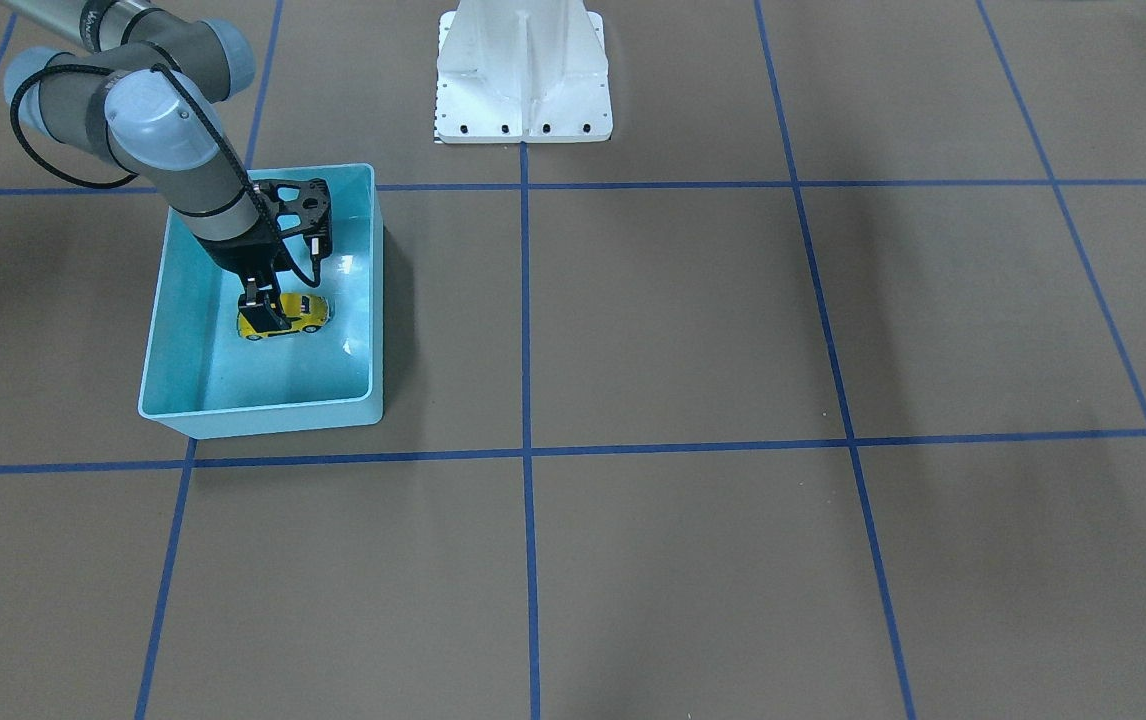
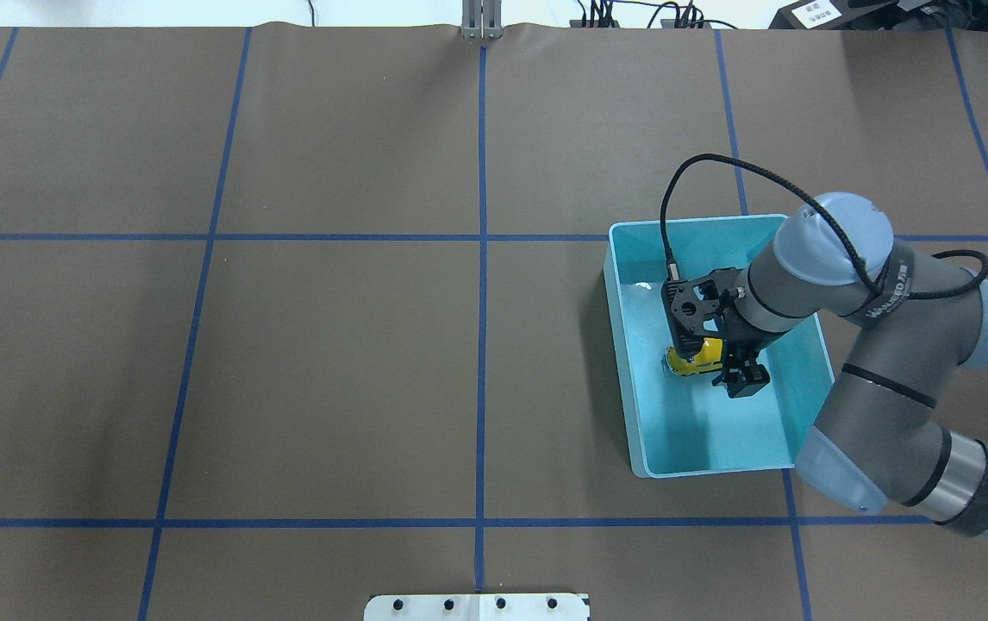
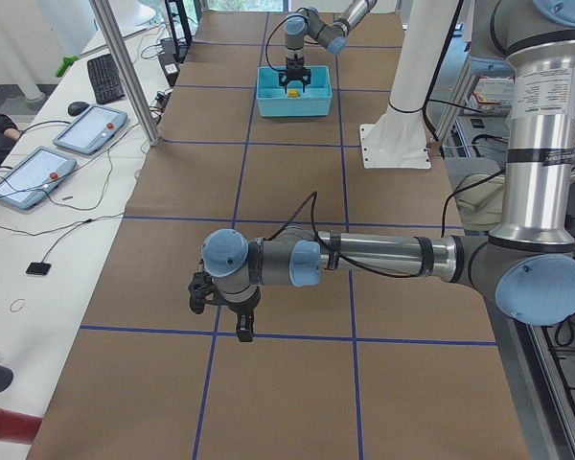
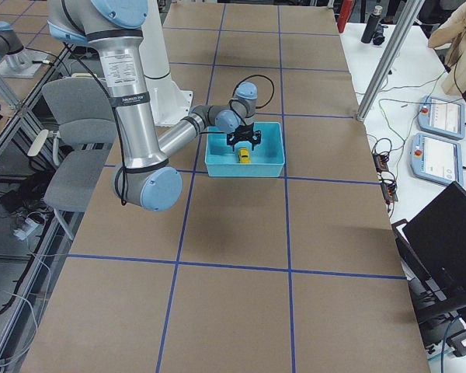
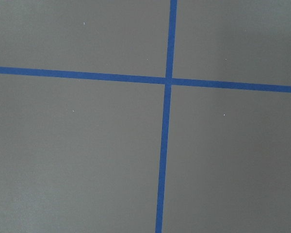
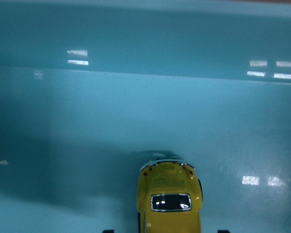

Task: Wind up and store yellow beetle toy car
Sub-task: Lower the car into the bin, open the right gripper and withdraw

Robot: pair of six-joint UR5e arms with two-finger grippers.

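Note:
The yellow beetle toy car [image 1: 285, 315] sits on the floor of the light blue bin [image 1: 263, 410], near its middle. It also shows in the overhead view [image 2: 690, 360] and, from above, in the right wrist view [image 6: 169, 199]. My right gripper [image 1: 271, 306] reaches down into the bin [image 2: 623, 345] right over the car. Its two tips show at the bottom of the right wrist view, set wider than the car and not touching it. My left gripper [image 3: 225, 311] shows only in the exterior left view, low over bare table; I cannot tell whether it is open or shut.
The brown table is marked with blue tape lines. The white robot base [image 1: 523, 75] stands at the robot's edge of the table. The left wrist view shows only a blue tape crossing [image 5: 168, 80].

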